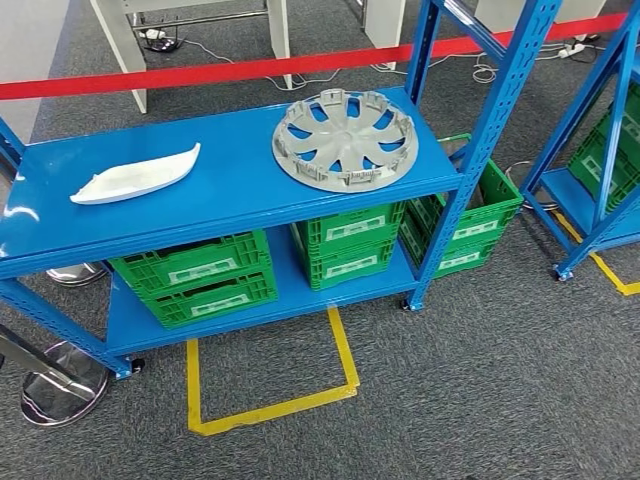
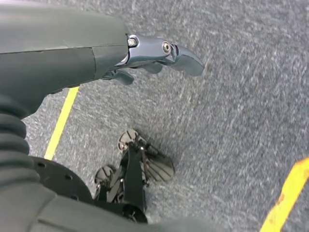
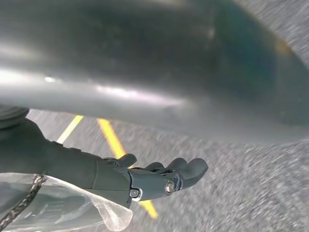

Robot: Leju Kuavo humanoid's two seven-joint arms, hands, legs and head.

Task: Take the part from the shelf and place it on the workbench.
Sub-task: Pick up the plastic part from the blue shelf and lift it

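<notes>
Two parts lie on the top board of the blue metal shelf (image 1: 226, 190): a round grey plastic wheel cover with spokes (image 1: 345, 138) and a long, thin white plastic piece with pointed ends (image 1: 137, 180). The task does not say which one is the part, so I cannot tell. Both robot hands hang down low by the robot's sides, over the grey carpet floor (image 2: 236, 121) with its yellow tape lines (image 1: 264, 405), so the parts are up high and well in front of them, far from any fingers. The left hand (image 2: 153, 55) holds nothing and its fingers reach out loosely, a little apart. The right hand (image 3: 160, 176) also holds nothing, with its fingers stretched out side by side (some clear plastic wrap sits near the wrist). The wheel cover looks light but wide and stiff, and its thin spokes and little clips could snap if squeezed hard. I think the best place to hold it is the outer rim, maybe with a hand on each side. The white piece looks very light, smooth and a bit slippery, and it may bend. I think holding it near the middle, where it is widest, would keep it from tipping. Green plastic crates (image 1: 200, 280) sit on the low board under the parts.
</notes>
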